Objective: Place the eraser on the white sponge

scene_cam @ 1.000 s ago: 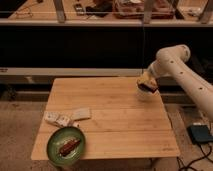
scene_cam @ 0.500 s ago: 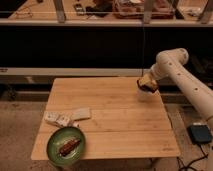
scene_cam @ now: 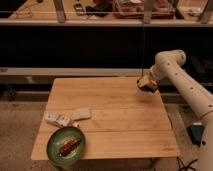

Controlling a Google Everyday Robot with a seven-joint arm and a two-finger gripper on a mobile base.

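The tool [scene_cam: 146, 84] is hanging at the right of the frame, a little above the middle, over the far right corner of the wooden worktop [scene_cam: 120, 125], and it is showing a yellowish and dark end pointing down towards the boards. Whether the tool is open or closed cannot be told from this view, and nothing can be made out in its grip. The white arm [scene_cam: 182, 82] is reaching in from the right edge, bending at a rounded joint in the upper right and running down to the tool. The white sponge [scene_cam: 81, 113], a pale flat block, is lying on the left half of the worktop, well apart from the tool. What appears to be the eraser [scene_cam: 55, 119], a small whitish piece with darker marks, is lying just to the left of the sponge, on the boards rather than on top of it; whether the two are touching is unclear. A green plate [scene_cam: 54, 147] is sitting in the lower left corner of the worktop, carrying a brown item [scene_cam: 67, 146]. A blue object [scene_cam: 196, 133] is resting on the floor at the lower right.
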